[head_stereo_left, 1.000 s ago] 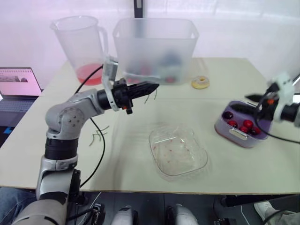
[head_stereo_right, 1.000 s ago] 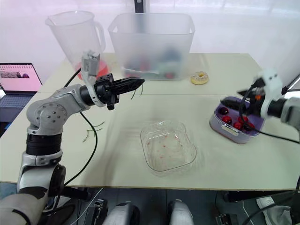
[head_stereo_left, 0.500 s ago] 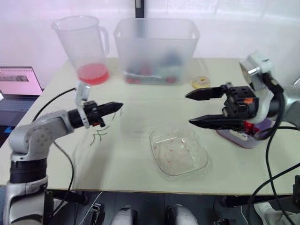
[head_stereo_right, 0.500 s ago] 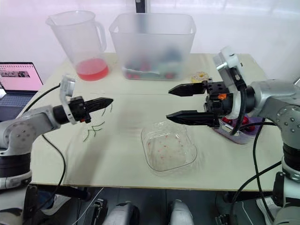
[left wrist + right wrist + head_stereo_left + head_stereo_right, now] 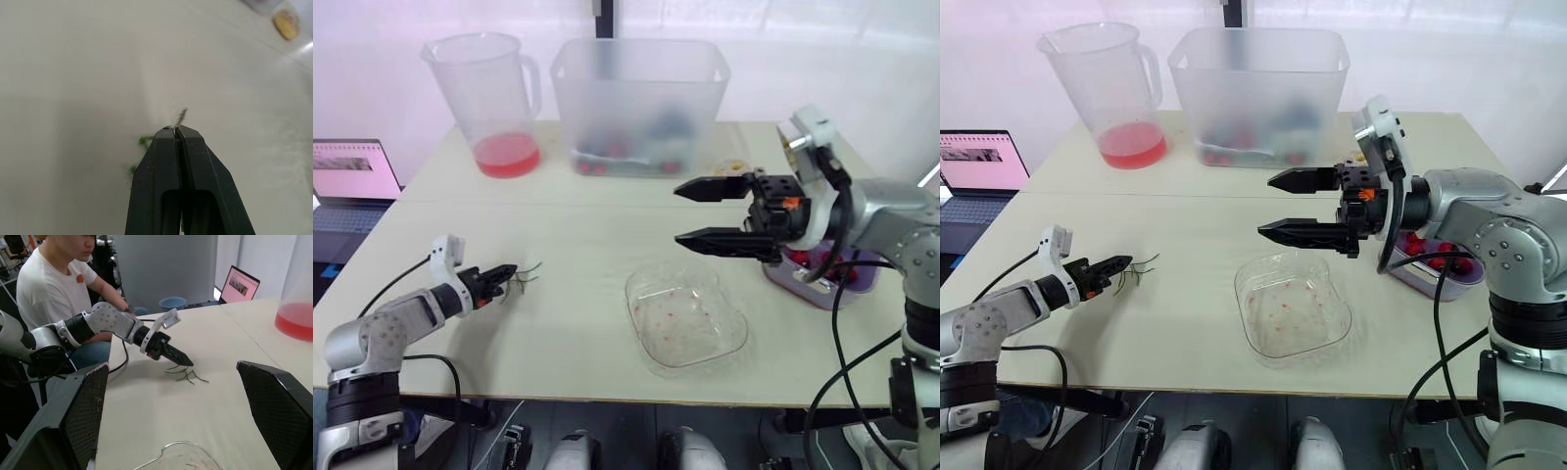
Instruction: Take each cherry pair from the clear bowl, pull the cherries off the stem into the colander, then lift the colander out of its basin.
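The left gripper has dropped to the loose stems, fingers closed, and its wrist view catches a stem wisp nipped in the tips. The clear bowl is bare; the right gripper has swung over its far edge, spread wide and empty, with the colander of cherries off to its right, so lifting looks next

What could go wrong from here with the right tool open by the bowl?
1. The bowl looks empty but for red smears, so the open right tool may close on nothing or shove it.
2. The colander sits close by the right arm; a swing back could knock it.
3. The left tool is shut on a stem, which may cling when released.
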You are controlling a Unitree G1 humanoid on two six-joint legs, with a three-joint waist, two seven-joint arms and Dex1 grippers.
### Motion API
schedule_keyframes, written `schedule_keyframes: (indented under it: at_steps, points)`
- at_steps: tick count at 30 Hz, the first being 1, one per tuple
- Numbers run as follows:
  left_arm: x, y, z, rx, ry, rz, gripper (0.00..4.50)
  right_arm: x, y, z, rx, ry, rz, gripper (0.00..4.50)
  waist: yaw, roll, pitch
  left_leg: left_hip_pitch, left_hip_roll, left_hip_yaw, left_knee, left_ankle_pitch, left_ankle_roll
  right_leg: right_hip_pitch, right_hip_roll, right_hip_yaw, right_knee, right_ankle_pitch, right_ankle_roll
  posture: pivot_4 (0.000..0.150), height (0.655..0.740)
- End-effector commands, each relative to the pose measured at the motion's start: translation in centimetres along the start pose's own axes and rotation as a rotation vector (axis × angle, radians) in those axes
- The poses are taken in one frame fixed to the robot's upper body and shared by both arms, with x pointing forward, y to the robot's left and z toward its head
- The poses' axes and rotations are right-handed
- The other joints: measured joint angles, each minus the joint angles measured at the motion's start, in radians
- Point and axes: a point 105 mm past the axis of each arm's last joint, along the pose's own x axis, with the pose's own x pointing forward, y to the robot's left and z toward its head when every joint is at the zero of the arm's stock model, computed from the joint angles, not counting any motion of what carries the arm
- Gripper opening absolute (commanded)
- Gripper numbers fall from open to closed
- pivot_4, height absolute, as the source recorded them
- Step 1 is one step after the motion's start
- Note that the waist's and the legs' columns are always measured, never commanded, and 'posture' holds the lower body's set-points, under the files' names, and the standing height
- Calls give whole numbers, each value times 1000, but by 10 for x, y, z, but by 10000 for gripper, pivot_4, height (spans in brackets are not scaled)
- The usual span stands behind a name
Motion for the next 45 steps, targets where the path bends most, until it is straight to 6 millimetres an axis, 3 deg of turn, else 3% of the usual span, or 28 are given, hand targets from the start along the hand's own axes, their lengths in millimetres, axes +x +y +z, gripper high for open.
schedule_keyframes:
  at_steps: [1, 2, 7, 8, 12, 16, 21, 23, 25, 28, 32, 38, 40, 45]
  points:
    - [-6, 13, 22, 17, -84, 56, 14072, -2, 3, 10, -43, -22, -12, 45000, 0, 0, 0, 0, 0, 0, 0, 0, 0, 0, 0, 0, 0, 0, 0, 1500, 6886]
    - [-7, 15, 29, 22, -121, 64, 17451, -2, 3, 9, -36, -19, -18, 45000, 0, 0, 0, 0, 0, 0, 0, 0, 0, 0, 0, 0, 0, 0, 0, 1500, 6886]
    - [-23, 16, 74, 26, -331, 68, 43545, -6, -2, 9, -2, -30, -46, 45000, 0, 0, 0, 0, 0, 0, 0, 0, 0, 0, 0, 0, 0, 0, 0, 1500, 6886]
    - [-26, 16, 81, 28, -358, 67, 44425, -7, -3, 8, 0, -23, -51, 45000, 0, 0, 0, 0, 0, 0, 0, 0, 0, 0, 0, 0, 0, 0, 0, 1500, 6886]
    - [-36, -4, 102, 160, -412, -11, 44425, -17, -10, 1, -8, 40, -106, 45000, 0, 0, 0, 0, 0, 0, 0, 0, 0, 0, 0, 0, 0, 0, 0, 1500, 6886]
    - [-29, -40, 98, 325, -343, -143, 44425, -32, -21, -8, -22, 126, -186, 45000, 1, 0, 0, -1, -1, 0, 0, 0, 0, 0, 0, 0, -1, 0, 0, 1500, 6886]
    - [-14, -136, 75, 721, -135, -473, 44425, -75, -43, -15, 17, 206, -370, 45000, 5, 0, 0, -1, -1, 0, 0, 0, 0, 0, 0, 0, -1, 0, 0, 1500, 6886]
    - [-15, -160, 66, 823, -70, -591, 44425, -92, -44, -23, 17, 291, -423, 45000, 3, 0, 0, -2, -1, 0, -1, 0, 0, 0, 0, 0, -2, 0, 0, 1500, 6886]
    - [-15, -177, 69, 793, -92, -689, 44425, -106, -45, -28, 14, 358, -479, 45000, -1, 1, 0, -1, -1, 1, -2, 0, 0, 0, 0, 0, -3, 0, 0, 1500, 6886]
    - [-10, -188, 79, 758, -136, -750, 44425, -124, -45, -34, 4, 458, -562, 45000, -6, 2, 0, 1, 1, 3, -2, 0, 0, 0, 0, 0, -1, 0, 0, 1500, 6886]
    - [-22, -209, 52, 800, 45, -973, 44425, -158, -37, -39, 23, 645, -680, 45000, -2, 2, 1, 1, 2, 3, -3, 0, 0, -1, 2, 0, -1, 0, 0, 1500, 6886]
    - [-25, -208, 38, 834, 93, -1045, 44425, -166, -24, -38, -29, 748, -708, 45000, 0, 2, 0, 0, 1, 3, -2, 0, 1, 0, 2, 1, -1, 0, 0, 1500, 6886]
    - [-24, -210, 37, 812, 83, -1048, 44425, -163, -18, -43, 38, 736, -673, 45000, 1, 2, 1, 0, 1, 2, -2, 0, 1, 0, 2, 1, -1, 0, 0, 1500, 6886]
    - [-28, -200, 28, 791, 36, -1015, 44425, -179, -19, -71, 127, 883, -753, 45000, 0, 2, 1, 0, 1, 2, -2, -1, 1, 0, 1, 1, -2, 0, 0, 1500, 6886]
